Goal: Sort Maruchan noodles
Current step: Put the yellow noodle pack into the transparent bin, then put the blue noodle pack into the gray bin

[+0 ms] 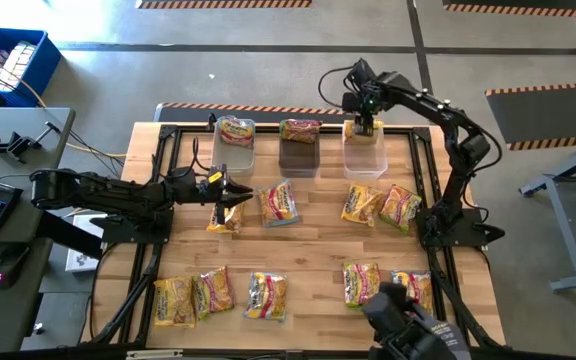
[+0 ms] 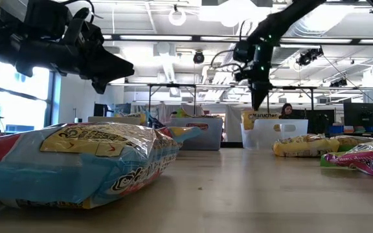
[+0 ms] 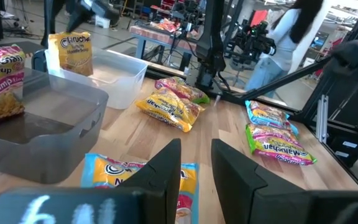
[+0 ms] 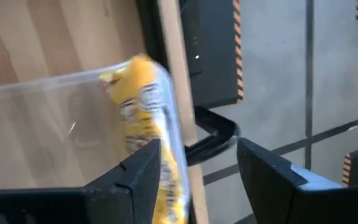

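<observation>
So far only three of the small flat crinkly yellow plastic ramen packets look sorted, one in each tub at the far edge of the table; by my judgement most of the job remains. Loose packets lie on the wooden tabletop: one with blue-green print in the middle, a yellow pair to its right, a trio along the near edge at left, and two more near the right corner.

Left clear rectangular plastic tub holds a packet with red and pink print. Middle dark smoky tub holds a packet with a reddish label. Right clear tub has an orange-yellow packet standing on edge against its far wall, seemingly just let go or nearly so.

Right gripper hangs over that right tub; in its wrist view the fingers are spread with the yellow packet beside one of them, not clearly pinched. Left gripper hovers above another yellow packet left of centre, its fingers a little apart with nothing between them, so that packet looks to be the next pick
</observation>
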You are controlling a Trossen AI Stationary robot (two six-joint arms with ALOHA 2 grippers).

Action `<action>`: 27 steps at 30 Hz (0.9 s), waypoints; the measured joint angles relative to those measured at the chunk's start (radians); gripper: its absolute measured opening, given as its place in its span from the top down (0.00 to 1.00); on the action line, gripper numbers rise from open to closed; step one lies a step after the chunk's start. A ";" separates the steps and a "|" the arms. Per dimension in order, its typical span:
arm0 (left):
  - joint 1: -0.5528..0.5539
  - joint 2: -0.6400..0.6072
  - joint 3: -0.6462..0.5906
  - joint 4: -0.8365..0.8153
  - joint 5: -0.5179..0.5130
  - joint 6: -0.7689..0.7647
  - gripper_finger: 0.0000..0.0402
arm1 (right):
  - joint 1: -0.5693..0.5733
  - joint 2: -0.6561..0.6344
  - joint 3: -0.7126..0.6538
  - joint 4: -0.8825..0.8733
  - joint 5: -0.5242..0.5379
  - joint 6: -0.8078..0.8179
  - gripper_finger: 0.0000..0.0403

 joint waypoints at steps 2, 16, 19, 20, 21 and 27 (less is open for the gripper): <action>0.000 0.000 0.000 0.000 -0.006 0.000 0.81 | 0.005 0.000 0.049 -0.037 0.005 0.024 0.53; 0.000 0.000 0.000 -0.030 -0.040 0.007 0.81 | 0.026 -0.164 0.058 -0.039 0.055 0.176 0.97; 0.000 0.000 0.000 -0.038 -0.057 0.008 0.81 | 0.040 -0.274 -0.112 0.127 -0.011 0.251 0.96; 0.000 0.000 0.000 -0.041 -0.059 0.008 0.81 | 0.048 -0.316 -0.178 0.192 -0.027 0.277 0.96; 0.000 0.000 0.000 -0.043 -0.059 0.008 0.81 | 0.060 -0.357 -0.247 0.261 -0.036 0.309 0.97; 0.000 0.000 0.000 -0.094 -0.059 0.008 0.81 | 0.203 -0.565 -0.676 0.823 -0.141 0.576 0.98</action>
